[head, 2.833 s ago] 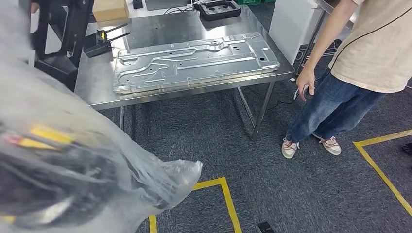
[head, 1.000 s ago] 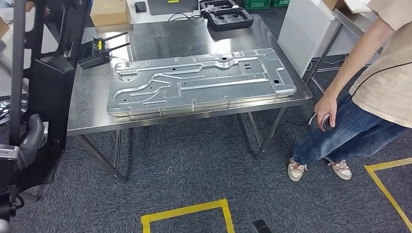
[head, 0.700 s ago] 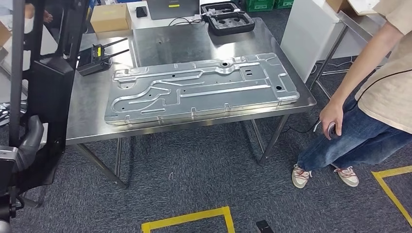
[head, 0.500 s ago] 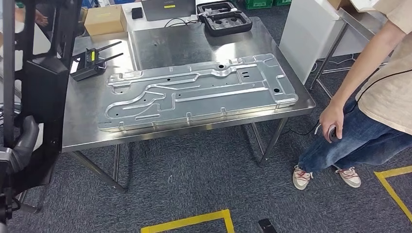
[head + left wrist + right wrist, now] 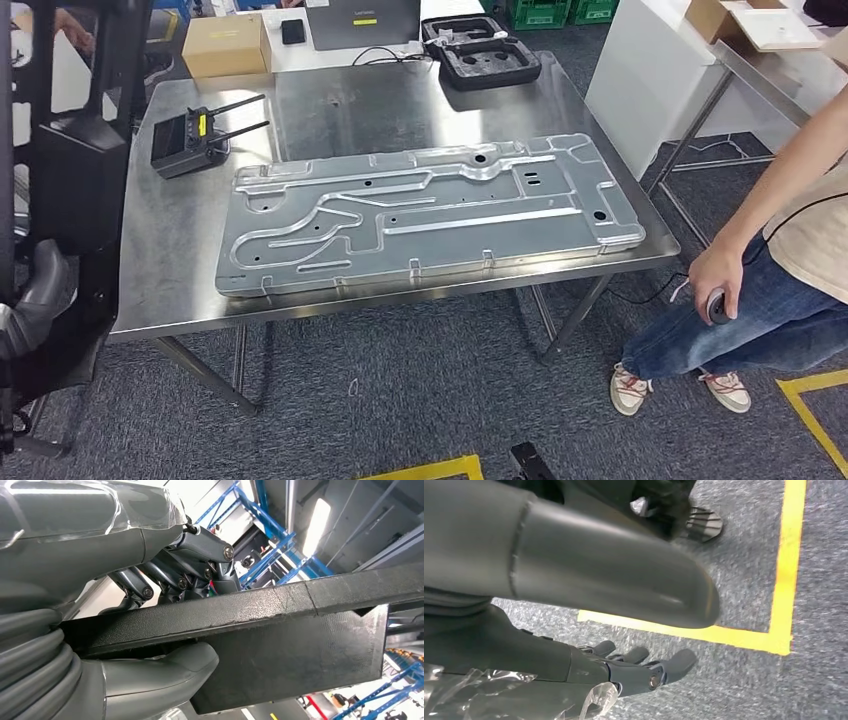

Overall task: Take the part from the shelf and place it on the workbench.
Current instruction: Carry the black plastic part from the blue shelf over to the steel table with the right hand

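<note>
While I watched from the head camera, the black part [image 5: 70, 170] stood upright at the frame's left edge, beside the steel workbench [image 5: 180, 270], not yet set on it. A large stamped metal panel [image 5: 425, 215] lay flat on the bench, with a black radio [image 5: 185, 145] near its far left corner. A person [image 5: 780, 270] stood at the bench's right end. At the left wrist, my left hand [image 5: 165, 630] gripped the black part [image 5: 300, 630], thumb under, fingers over. At the right wrist, my right hand [image 5: 624, 665] hung over carpet with its fingers spread, holding nothing.

Silver workbench [image 5: 400, 95], yellow-lined grey carpet [image 5: 420, 400]
</note>
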You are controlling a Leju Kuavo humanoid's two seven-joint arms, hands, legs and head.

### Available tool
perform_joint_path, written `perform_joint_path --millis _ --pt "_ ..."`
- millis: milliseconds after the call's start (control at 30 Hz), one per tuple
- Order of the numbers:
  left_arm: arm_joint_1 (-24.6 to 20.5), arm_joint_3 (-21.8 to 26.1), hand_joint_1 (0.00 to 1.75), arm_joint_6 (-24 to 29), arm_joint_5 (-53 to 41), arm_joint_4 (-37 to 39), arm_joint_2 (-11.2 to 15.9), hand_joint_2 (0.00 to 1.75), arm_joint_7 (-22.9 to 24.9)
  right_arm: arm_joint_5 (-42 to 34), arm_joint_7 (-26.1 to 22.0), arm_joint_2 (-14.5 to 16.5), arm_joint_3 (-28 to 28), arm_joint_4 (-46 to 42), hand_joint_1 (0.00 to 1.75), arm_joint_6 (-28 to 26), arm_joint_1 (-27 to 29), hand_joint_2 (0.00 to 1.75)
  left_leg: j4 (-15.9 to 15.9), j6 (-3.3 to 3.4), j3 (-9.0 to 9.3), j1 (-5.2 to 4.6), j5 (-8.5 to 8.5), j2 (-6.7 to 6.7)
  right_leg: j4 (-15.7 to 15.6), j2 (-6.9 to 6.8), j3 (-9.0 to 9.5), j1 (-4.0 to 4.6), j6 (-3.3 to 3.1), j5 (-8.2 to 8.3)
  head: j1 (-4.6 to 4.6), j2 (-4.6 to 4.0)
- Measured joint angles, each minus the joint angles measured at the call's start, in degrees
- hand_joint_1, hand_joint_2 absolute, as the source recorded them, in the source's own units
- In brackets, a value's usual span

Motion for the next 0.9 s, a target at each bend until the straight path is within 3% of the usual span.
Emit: perform_joint_path --millis 33,67,100,167,233,267,367,433,500,567,600,667,733,833,900 --pt "0.06 0.0 1.75 -0.01 0.03 0.0 0.0 1.75 0.0 0.01 0.02 0.02 0.02 0.01 0.0 0.0 0.04 0.0 0.0 0.11 0.49 -0.08 -0.48 -0.07 2.32 0.0 -2.09 0.04 0.03 -1.12 0.01 0.01" --pt "0.11 0.0 1.75 -0.03 0.06 0.0 0.0 1.75 0.0 0.02 0.03 0.03 0.04 0.01 0.0 0.0 0.11 0.0 0.0 0.16 1.1 -0.17 -1.0 -0.16 2.63 0.0 -3.24 0.05 -0.02 -1.27 -0.01 0.0" --pt "0.11 0.01 1.75 -0.07 0.09 0.0 0.0 1.75 0.01 0.03 0.05 0.03 0.06 0.02 0.0 0.0 0.18 0.0 0.0 0.14 1.81 -0.24 -1.54 -0.27 0.87 0.0 -3.38 0.08 -0.15 -0.16 -0.01 0.0" --pt "0.12 0.04 1.75 -0.13 0.13 0.0 0.0 1.75 0.01 0.06 0.08 0.01 0.08 0.03 0.0 0.0 0.3 0.0 -0.01 -0.08 3.32 -0.39 -2.73 -0.42 -6.96 0.02 -1.63 0.33 -0.79 5.47 -0.01 0.0" --pt "0.13 0.07 1.75 -0.19 0.22 0.0 0.01 1.75 0.01 0.07 0.12 -0.03 0.08 0.04 0.0 -0.01 0.26 0.0 -0.18 -0.61 4.37 -0.57 -3.86 -0.48 -12.8 0.09 0.01 0.71 -1.36 9.35 -0.02 -0.01" --pt "0.15 0.09 1.75 -0.22 0.28 0.0 0.01 1.75 0.01 0.07 0.15 -0.04 0.08 0.04 0.0 -0.01 0.18 0.0 -0.13 -0.95 4.73 -0.64 -4.09 -0.5 -13.97 0.15 0.38 0.79 -1.65 10.08 -0.02 -0.01" --pt "0.03 0.18 1.75 -0.33 0.46 0.0 0.09 1.75 -0.02 0.1 0.17 0.16 0.1 0.03 0.0 -0.04 -0.07 0.0 1.21 -1.67 5.01 -0.62 -4.18 -0.43 -14.68 0.14 1.85 0.49 -2.5 9.94 -0.06 -0.01" --pt "-0.31 0.23 1.75 -0.38 0.57 0.0 0.18 1.75 -0.06 0.1 0.11 0.28 0.09 0.02 0.0 -0.13 -0.14 0.0 6.11 -2.17 2.48 -0.4 -5.39 -0.3 -14.86 0.09 2.84 0.25 -3.01 9.48 -0.16 -0.01" --pt "-0.56 0.23 1.75 -0.45 0.72 0.0 0.22 1.75 -0.09 0.09 0.04 0.34 0.08 0.02 0.0 -0.21 -0.15 0.0 13.53 -2.93 -2.26 -0.05 -8.21 -0.26 -14.87 0.12 3.38 0.24 -3.21 8.8 -0.23 -0.01" --pt "-0.58 0.22 1.75 -0.51 0.85 0.0 0.22 1.75 -0.09 0.09 0.01 0.43 0.08 0.02 0.0 -0.22 -0.11 0.0 16.71 -3.41 -5.68 0.31 -9.57 -0.24 -14.86 0.22 4.13 0.21 -3.07 8.04 -0.24 -0.01" --pt "-0.6 0.22 1.75 -0.53 0.87 0.0 0.22 1.75 -0.09 0.09 0.01 0.48 0.09 0.02 0.0 -0.21 -0.09 0.0 15.24 -3.52 -5.95 0.43 -8.42 -0.23 -14.86 0.27 4.68 0.16 -2.93 7.62 -0.24 -0.01" --pt "-0.66 0.21 1.75 -0.54 0.87 0.0 0.22 1.75 -0.09 0.08 0.01 0.65 0.09 0.02 0.0 -0.21 -0.01 0.0 7.53 -3.53 -4.12 0.59 -2.94 -0.11 -14.9 0.32 5.91 0.02 -2.52 6.72 -0.24 -0.01" --pt "-0.73 0.16 1.75 -0.61 0.89 0.0 0.2 1.75 -0.1 0.07 -0.03 0.78 0.09 0.03 0.0 -0.22 -0.09 0.0 1.33 -3.18 -2.48 0.29 0.31 0.05 -15.12 0.37 6.65 0.04 -1.87 5.99 -0.24 -0.01" --pt "-0.79 0.1 1.75 -0.76 0.88 0.0 0.21 1.75 -0.13 0.0 -0.13 0.84 0.1 0.03 0.0 -0.22 -0.23 0.0 -0.28 -1.87 -1.57 -0.03 0.32 -0.03 -15.11 0.36 7.27 0.19 -0.71 5.74 -0.23 -0.01" --pt "-0.9 0.08 1.75 -0.78 0.87 0.0 0.21 1.75 -0.14 -0.02 -0.17 0.81 0.1 0.03 0.0 -0.23 -0.19 0.0 -0.48 -0.98 -0.5 0.1 0.21 -0.1 -13.34 0.26 7.09 0.13 -0.17 4.93 -0.15 -0.01"
